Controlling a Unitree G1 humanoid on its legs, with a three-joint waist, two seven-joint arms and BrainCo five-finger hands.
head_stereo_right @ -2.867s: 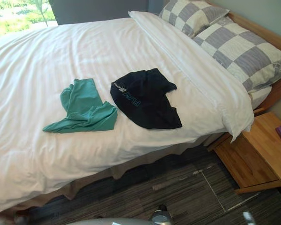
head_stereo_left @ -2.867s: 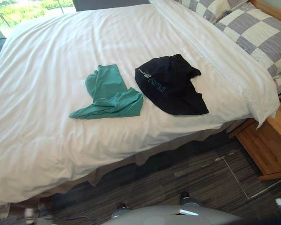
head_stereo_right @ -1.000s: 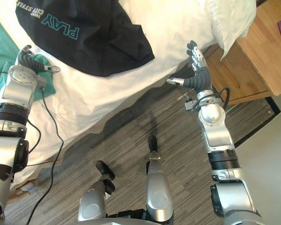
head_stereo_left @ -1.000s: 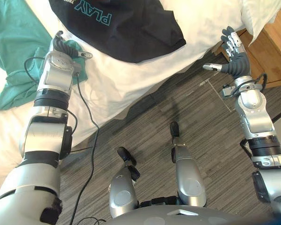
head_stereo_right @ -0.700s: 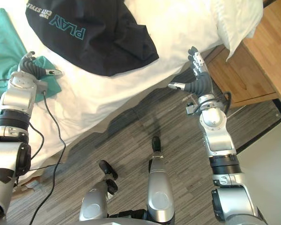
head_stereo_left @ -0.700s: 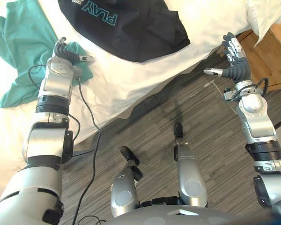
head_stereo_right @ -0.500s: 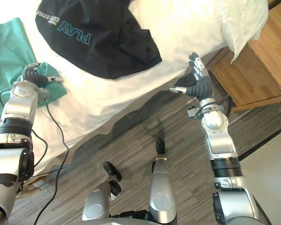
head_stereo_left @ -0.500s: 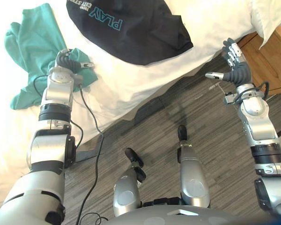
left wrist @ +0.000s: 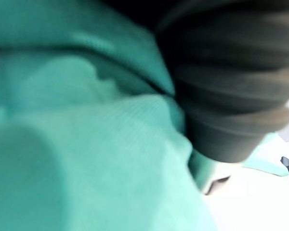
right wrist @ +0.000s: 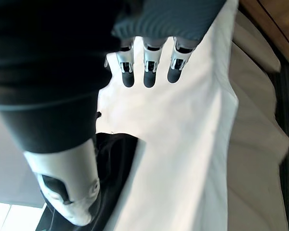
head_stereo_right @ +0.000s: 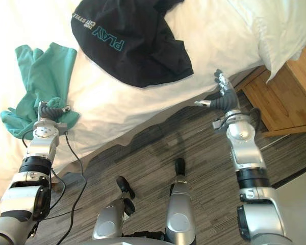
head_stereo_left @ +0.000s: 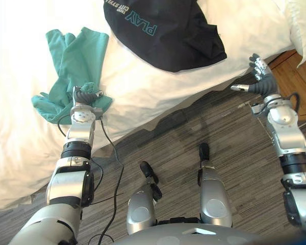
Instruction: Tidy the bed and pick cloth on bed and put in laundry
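**A:** What is seen at the bed's near edge?

**B:** The left hand (head_stereo_left: 83, 99) is laid on the nearest corner of the green cloth (head_stereo_left: 74, 58). That corner is bunched on the bed (head_stereo_left: 158, 87), right at its near edge. The cloth is gripped, with the hand closed on the fabric.

**A:** And the other hand?

**B:** The right hand (head_stereo_left: 260, 82) is held over the floor (head_stereo_left: 194, 122), just off the bed's near edge and clear of the white cover. Its fingers (right wrist: 149, 72) are seen straight and released, with nothing held.

**A:** And farther onto the bed?

**B:** The rest of the green cloth is spread away from the edge. The black garment (head_stereo_left: 178, 35) is laid mostly flat deeper in, apart from the green cloth. A wooden nightstand (head_stereo_left: 301, 76) is seen beside the bed's corner.
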